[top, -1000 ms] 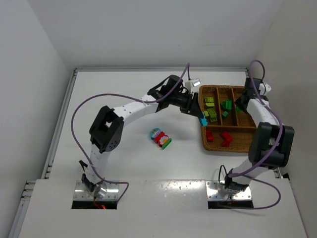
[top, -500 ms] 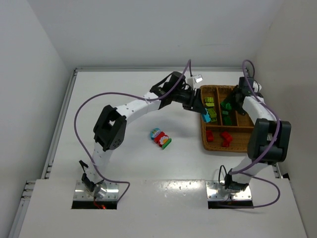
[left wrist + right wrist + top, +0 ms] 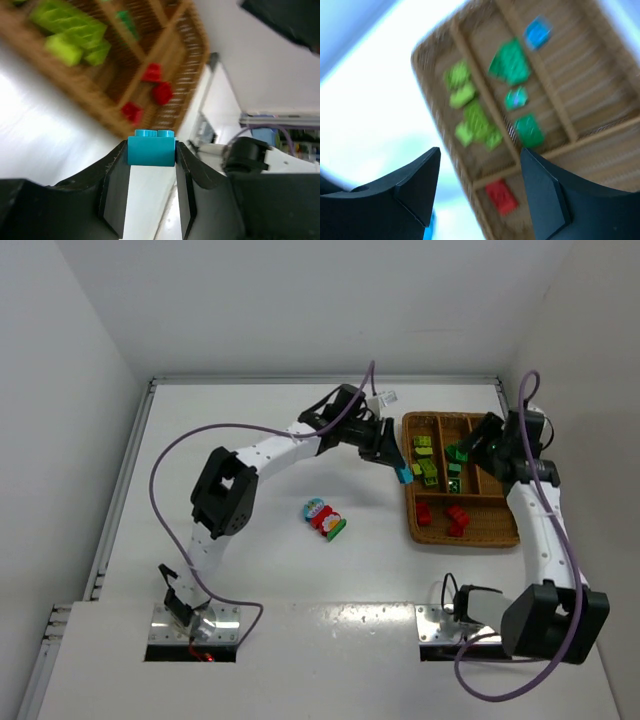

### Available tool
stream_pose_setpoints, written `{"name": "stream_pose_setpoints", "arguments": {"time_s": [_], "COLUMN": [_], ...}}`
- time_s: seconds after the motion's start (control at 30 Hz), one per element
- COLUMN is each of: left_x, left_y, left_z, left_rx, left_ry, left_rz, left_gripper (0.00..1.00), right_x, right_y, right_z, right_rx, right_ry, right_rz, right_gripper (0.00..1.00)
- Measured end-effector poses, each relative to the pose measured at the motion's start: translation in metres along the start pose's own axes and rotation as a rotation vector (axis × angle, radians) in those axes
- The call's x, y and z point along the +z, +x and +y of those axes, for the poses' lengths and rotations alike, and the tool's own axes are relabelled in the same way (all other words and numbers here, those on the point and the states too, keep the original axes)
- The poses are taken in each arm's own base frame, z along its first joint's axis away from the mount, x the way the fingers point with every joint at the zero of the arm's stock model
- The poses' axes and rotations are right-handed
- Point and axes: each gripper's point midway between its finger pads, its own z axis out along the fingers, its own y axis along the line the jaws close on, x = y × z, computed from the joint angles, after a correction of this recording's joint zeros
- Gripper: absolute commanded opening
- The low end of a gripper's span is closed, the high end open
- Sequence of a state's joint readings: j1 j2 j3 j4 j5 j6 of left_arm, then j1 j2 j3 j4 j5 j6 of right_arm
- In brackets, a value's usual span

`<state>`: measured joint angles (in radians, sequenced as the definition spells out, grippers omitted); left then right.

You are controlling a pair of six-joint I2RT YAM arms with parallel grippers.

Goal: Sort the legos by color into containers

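Note:
My left gripper (image 3: 402,472) is shut on a teal-blue lego (image 3: 151,148), studs up, just off the left rim of the wicker tray (image 3: 512,538). My right gripper (image 3: 476,448) hovers open and empty over the tray's middle. In the right wrist view, lime legos (image 3: 472,117) fill the left container and dark green legos (image 3: 512,62) the middle one. A blue lego (image 3: 537,32) lies in the right container and red legos (image 3: 448,516) in the cross compartment at the near end. A stacked red, green and white printed lego (image 3: 325,518) lies on the table.
White walls close in the table on the left, far and right sides. The tray sits near the right wall. Purple cables loop above both arms. The right arm's elbow hangs at the near right corner.
The right gripper opened and its arm swung out to the right, elbow dropping toward the near edge. The left gripper shifted slightly left with the teal lego.

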<state>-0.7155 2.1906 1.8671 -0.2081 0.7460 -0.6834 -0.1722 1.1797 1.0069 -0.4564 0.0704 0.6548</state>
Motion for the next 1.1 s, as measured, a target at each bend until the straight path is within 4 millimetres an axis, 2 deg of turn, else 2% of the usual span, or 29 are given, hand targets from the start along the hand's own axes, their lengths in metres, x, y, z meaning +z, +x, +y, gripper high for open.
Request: {"name": "stream_pose_setpoints", "arguments": {"time_s": [0.07,0.13,0.23,0.3,0.37,0.43,0.53,0.6,0.7,0.93,1.1], "left_x": [-0.011,-0.024,-0.048,-0.061,-0.071,-0.076,-0.077,-0.077,-0.079,-0.099,-0.102], "left_y": [0.001,0.004,0.02,0.036,0.055,0.067,0.07,0.071,0.068,0.042,0.038], "left_z": [0.022,0.053,0.105,0.132,0.151,0.158,0.158,0.152,0.139,0.094,0.076], "left_rx": [-0.037,-0.081,-0.153,-0.196,-0.238,-0.256,-0.241,-0.232,-0.225,-0.167,-0.148], "left_ry": [-0.053,-0.145,-0.34,-0.443,-0.521,-0.562,-0.56,-0.512,-0.416,-0.262,-0.203], "left_rz": [0.002,0.004,0.021,0.047,0.086,0.116,0.133,0.151,0.167,0.122,0.12], "left_gripper": [0.0,0.0,0.0,0.0,0.0,0.0,0.0,0.0,0.0,0.0,0.0], "right_x": [-0.003,-0.005,-0.014,-0.022,-0.032,-0.039,-0.051,-0.054,-0.052,-0.033,-0.022], "right_y": [0.025,0.054,0.094,0.117,0.137,0.152,0.182,0.201,0.217,0.216,0.22], "right_z": [0.005,0.011,0.029,0.042,0.055,0.068,0.09,0.102,0.114,0.138,0.153], "right_rx": [-0.022,-0.047,-0.112,-0.158,-0.207,-0.255,-0.377,-0.467,-0.582,-0.713,-0.737], "right_ry": [-0.064,-0.117,-0.2,-0.255,-0.311,-0.364,-0.469,-0.515,-0.536,-0.521,-0.549], "right_rz": [0.079,0.172,0.292,0.348,0.391,0.418,0.481,0.522,0.546,0.447,0.401], "right_gripper": [0.65,0.65,0.65,0.65,0.65,0.65,0.71,0.8,0.84,0.82,0.8]}}
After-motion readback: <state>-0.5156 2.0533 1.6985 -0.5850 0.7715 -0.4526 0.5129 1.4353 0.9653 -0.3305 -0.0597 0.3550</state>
